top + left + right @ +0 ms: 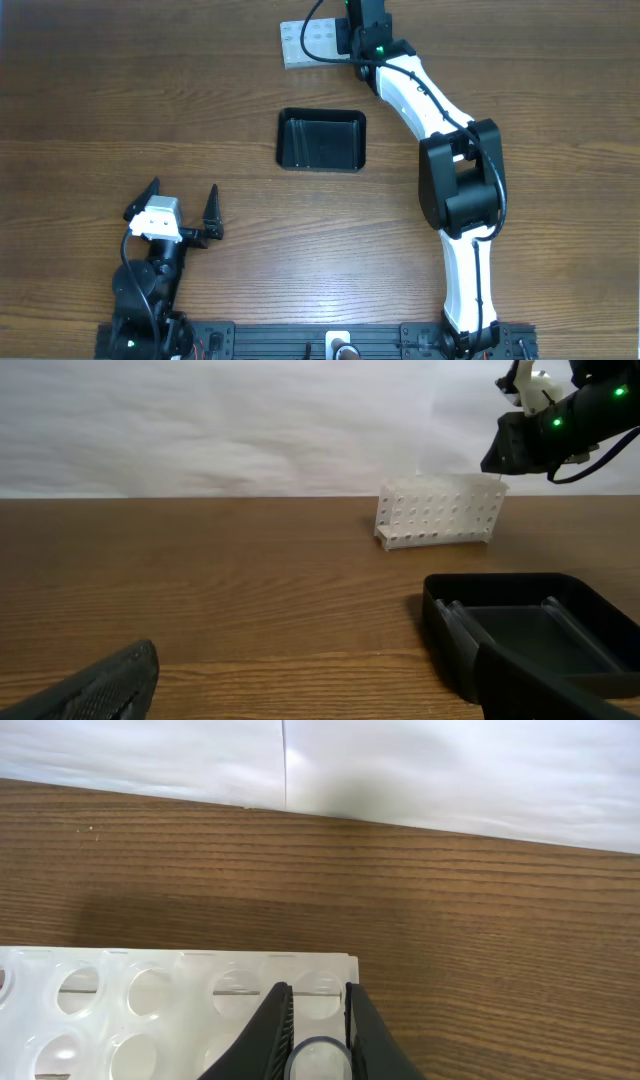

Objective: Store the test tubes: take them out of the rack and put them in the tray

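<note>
Right claw (316, 1005) is pinched on a tube (318, 1058) in the rack (180, 960) at 12 o'clock, coming from above, I guess so it lifts clean. Left claw (183, 190) sits open at 8.

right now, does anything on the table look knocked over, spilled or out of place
Nothing stands out. The rack stands upright, the tray sits flat with clear tubes in it, and nothing is spilled. The right gripper grips one test tube at the rack's corner.
</note>
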### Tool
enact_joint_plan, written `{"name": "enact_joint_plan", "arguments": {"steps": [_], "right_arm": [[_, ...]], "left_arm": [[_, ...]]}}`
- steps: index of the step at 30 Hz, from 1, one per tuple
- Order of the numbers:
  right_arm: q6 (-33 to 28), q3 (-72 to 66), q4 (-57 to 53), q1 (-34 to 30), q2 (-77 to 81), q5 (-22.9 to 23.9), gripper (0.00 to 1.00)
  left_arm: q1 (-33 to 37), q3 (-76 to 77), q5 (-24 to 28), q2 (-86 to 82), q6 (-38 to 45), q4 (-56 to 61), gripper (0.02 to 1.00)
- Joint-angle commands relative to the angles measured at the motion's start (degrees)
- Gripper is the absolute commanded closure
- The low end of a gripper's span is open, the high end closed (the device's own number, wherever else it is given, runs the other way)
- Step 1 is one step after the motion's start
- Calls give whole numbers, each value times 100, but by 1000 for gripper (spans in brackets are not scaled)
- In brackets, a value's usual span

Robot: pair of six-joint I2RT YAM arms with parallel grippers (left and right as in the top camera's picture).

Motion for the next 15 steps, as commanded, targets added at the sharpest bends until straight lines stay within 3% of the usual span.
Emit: {"name": "enact_joint_plan", "arguments": {"steps": [1, 11, 15], "right_arm": [[101, -4, 9, -2, -514, -28, 890], [96, -4, -221, 140, -2391, 142, 895], [468, -4, -1633, 385, -2964, 140, 893]], "left_arm": [[28, -24, 57, -31, 63, -22, 18], [28, -24, 57, -31, 63, -22, 18], [28, -24, 57, -31, 63, -22, 20]]}}
